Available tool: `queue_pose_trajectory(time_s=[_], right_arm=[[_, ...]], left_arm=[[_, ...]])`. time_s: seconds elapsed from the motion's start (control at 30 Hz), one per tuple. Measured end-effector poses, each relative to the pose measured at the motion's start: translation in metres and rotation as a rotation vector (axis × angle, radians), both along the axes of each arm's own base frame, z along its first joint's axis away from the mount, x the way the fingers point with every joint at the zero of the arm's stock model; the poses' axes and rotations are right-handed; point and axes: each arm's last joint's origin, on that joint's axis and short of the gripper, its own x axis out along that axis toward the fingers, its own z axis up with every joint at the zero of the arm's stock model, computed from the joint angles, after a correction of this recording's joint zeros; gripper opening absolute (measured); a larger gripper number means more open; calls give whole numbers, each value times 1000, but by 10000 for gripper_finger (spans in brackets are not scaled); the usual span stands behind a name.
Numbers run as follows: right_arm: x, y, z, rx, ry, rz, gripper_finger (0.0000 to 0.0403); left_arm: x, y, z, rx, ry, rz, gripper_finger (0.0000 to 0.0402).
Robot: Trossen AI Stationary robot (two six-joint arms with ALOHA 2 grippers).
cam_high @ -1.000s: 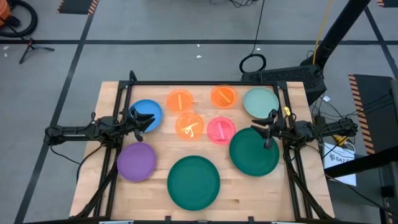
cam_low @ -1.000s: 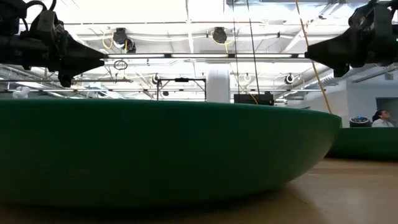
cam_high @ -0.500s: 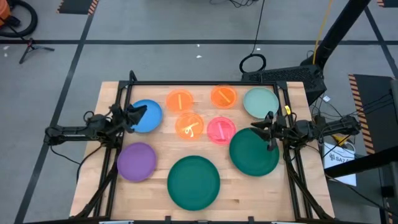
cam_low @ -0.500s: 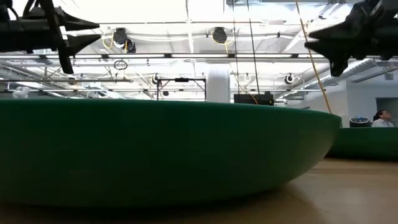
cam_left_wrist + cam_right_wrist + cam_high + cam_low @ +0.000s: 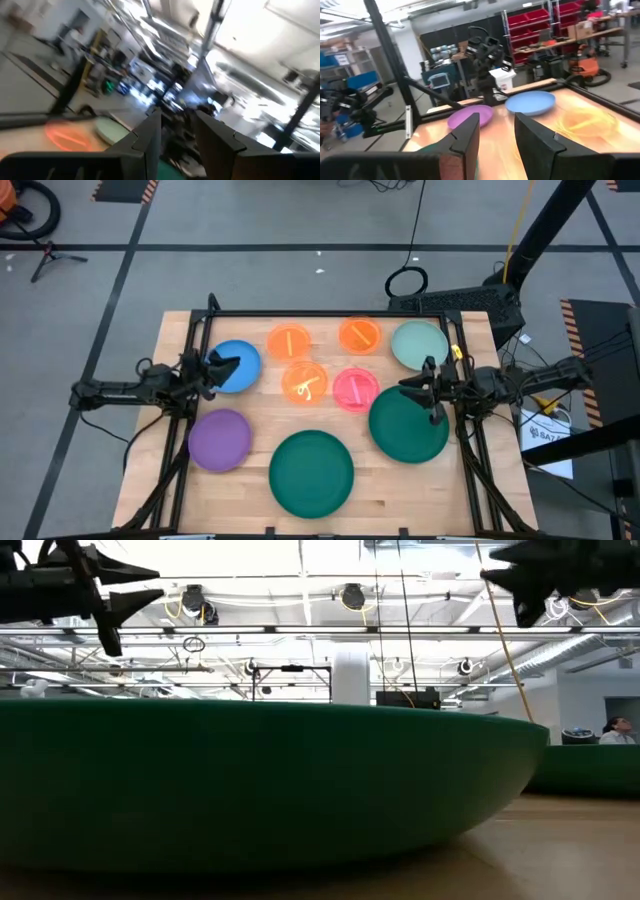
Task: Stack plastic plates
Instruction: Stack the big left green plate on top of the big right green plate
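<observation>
Nine round glossy plastic plates point(image 5: 312, 471) unstacked on wood table point(image 5: 170, 330), left gripper point(image 5: 224, 366) and right gripper point(image 5: 410, 385) both parted.

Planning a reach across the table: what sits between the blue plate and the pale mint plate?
In the high view, two orange plates lie side by side between the blue plate and the mint plate.

The left gripper point(image 5: 178, 131) fills the lower part of the left wrist view, its two dark fingers point(image 5: 150, 134) apart with a narrow gap between them. Beyond them lies the wooden bench point(image 5: 22, 142). An orange plate point(image 5: 67, 135) rests on it, with a pale mint plate point(image 5: 111, 129) just beyond. A dark green surface point(image 5: 172, 170) shows low between the fingers. The room behind is blurred, with bright ceiling lights.
</observation>
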Motion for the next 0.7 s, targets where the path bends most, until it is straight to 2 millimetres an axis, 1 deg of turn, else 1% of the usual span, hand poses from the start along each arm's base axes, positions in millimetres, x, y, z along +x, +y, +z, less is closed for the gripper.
queue_pose_trajectory(time_s=[0.2, 0.27, 0.5, 0.57, 0.7], right_arm=[[13, 7, 27, -79, 5, 86, 116], [18, 9, 34, -112, 8, 98, 116], [31, 21, 57, -227, 2, 148, 116], [33, 24, 62, -248, 0, 161, 116], [37, 30, 70, -290, 4, 178, 116]], left_arm=[[10, -4, -9, -87, 80, -45, 122], [14, -6, -12, -95, 117, -55, 122], [28, -14, -16, -112, 156, -101, 122], [32, -18, -15, -122, 188, -123, 122], [47, -27, -6, -130, 274, -171, 122]])
